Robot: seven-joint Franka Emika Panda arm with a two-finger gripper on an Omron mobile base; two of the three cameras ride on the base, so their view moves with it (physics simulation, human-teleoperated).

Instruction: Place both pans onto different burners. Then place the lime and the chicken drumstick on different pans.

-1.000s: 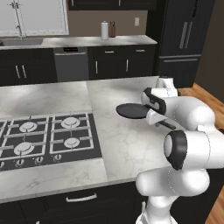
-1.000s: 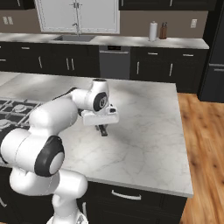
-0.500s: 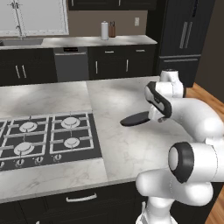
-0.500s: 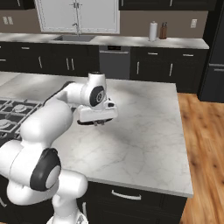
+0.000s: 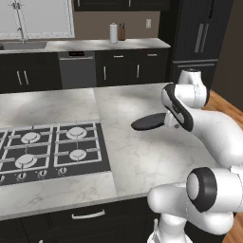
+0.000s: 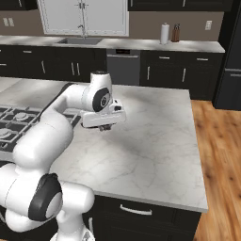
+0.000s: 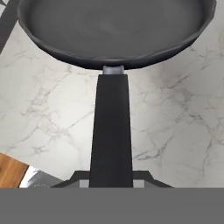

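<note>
My gripper [image 5: 170, 119] is shut on the long black handle [image 7: 111, 127] of a dark, almost black pan [image 5: 148, 122]. It holds the pan tilted, a little above the marble island, right of the cooktop. In the hand view the pan's round bowl [image 7: 113, 26] lies straight ahead of the fingertips [image 7: 144, 178], with marble beneath it. In the right base view the hand [image 6: 104, 126] hangs over the counter's middle. Several burners [image 5: 76, 133] sit under pale grates on the black cooktop [image 5: 52, 148], to the pan's left. The lime and the chicken drumstick are out of view.
The cooktop's edge [image 6: 9, 123] shows at the far left of the right base view. Bare marble counter [image 6: 150, 141] stretches right of the hand to the island's edge, with wood floor [image 6: 221, 150] beyond. A sink [image 5: 21, 45] and a paper towel roll [image 5: 113, 33] stand on the back counter.
My wrist has turned and the arm has drawn upward. The pan dipped at an angle half a second ago and still hangs tilted, in nearly the same spot.
</note>
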